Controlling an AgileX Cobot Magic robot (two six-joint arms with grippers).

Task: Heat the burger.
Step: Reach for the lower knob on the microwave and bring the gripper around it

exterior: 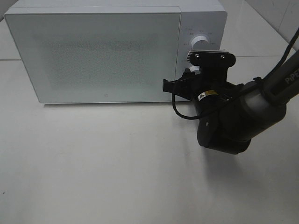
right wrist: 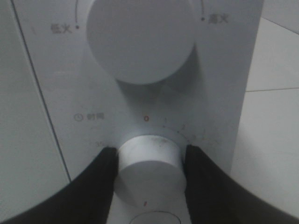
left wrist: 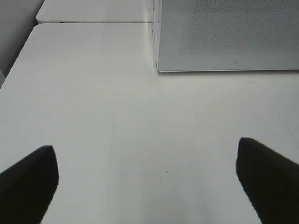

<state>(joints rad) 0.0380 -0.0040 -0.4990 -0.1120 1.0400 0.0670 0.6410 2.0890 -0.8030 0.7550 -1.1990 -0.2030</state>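
- Right wrist view shows the right gripper pinching the timer knob on the microwave panel, one finger on each side, below the larger power knob.
- The burger is in no view. With the microwave door shut and frosted, it is probably inside, though that cannot be confirmed.
- To turn well, centre the wrist axis on the knob and rotate clockwise off the zero mark. Squeeze evenly so the pads do not slip, and avoid pushing the microwave back.
- The left gripper hangs spread wide over the table before the microwave, holding nothing.
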